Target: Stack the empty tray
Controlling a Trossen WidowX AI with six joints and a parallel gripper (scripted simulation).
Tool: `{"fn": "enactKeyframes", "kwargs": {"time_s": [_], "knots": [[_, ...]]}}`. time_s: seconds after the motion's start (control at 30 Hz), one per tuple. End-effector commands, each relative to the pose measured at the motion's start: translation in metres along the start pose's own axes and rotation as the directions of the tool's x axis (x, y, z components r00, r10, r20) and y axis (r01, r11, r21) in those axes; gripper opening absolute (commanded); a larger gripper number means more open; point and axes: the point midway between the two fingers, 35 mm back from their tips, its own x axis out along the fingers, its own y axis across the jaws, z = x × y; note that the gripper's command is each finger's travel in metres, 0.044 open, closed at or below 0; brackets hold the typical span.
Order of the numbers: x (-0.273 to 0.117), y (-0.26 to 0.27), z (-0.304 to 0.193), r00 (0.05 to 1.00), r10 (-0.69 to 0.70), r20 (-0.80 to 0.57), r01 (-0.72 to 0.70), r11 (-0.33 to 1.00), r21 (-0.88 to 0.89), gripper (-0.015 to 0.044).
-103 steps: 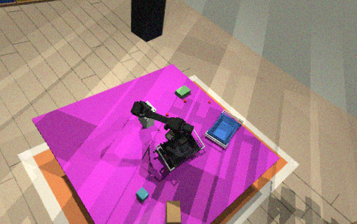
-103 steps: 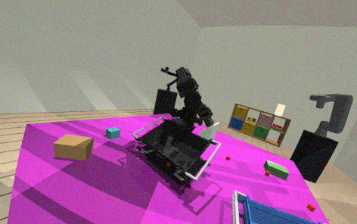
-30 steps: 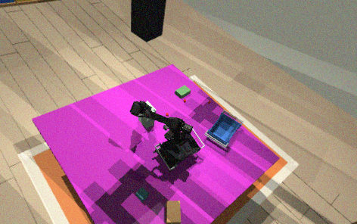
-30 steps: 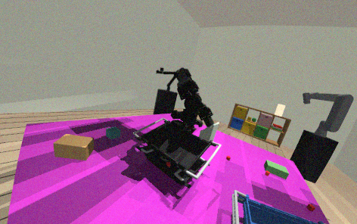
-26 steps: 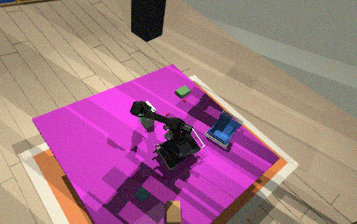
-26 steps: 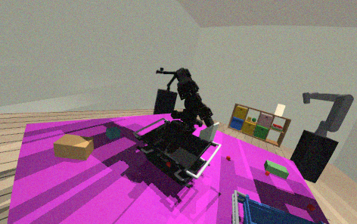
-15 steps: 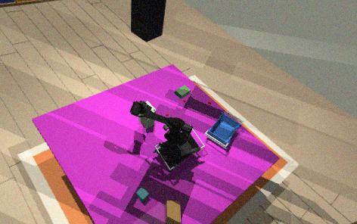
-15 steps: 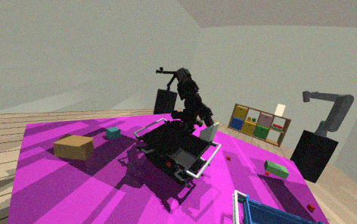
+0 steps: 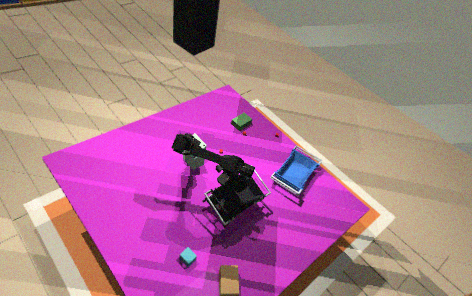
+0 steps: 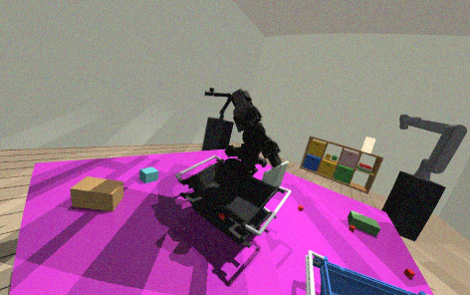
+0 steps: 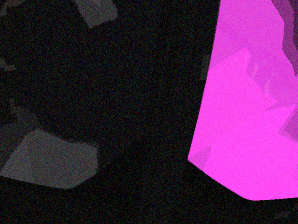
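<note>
A black tray (image 9: pixel 246 206) (image 10: pixel 211 211) hangs a little above the table, its shadow set off from it. Both its wire bars stand out over its ends, one bar (image 9: pixel 215 209) (image 10: pixel 197 166) on the left and one bar (image 9: pixel 263 182) (image 10: pixel 274 211) on the right. My gripper (image 9: pixel 235 181) (image 10: pixel 242 171) is shut on its far side wall; the dark fingers barely show. Only a small red block can be made out in its dark inside. A blue tray (image 9: pixel 287 181) (image 10: pixel 349 271) stands on the table to the right. Its wire bars are out over its ends. Separate blocks inside cannot be told apart.
A green block (image 9: pixel 242 121) (image 10: pixel 363 223) and small red cubes (image 9: pixel 277 135) (image 10: pixel 409 273) lie near the table's far right. A teal cube (image 9: pixel 188 256) (image 10: pixel 148 174) and a tan box (image 9: pixel 229 280) (image 10: pixel 97 193) stand on the other side of the black tray.
</note>
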Motion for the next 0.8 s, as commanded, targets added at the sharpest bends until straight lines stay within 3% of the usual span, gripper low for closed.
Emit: {"fn": "enactKeyframes", "kwargs": {"time_s": [0.0,0.77], "knots": [[0.0057,-0.0055,0.0015,1.000,-0.026,-0.002,0.026,1.000,-0.005,0.0000],[0.0064,-0.0047,0.0007,1.000,-0.014,-0.001,0.014,1.000,-0.002,0.0000]]}}
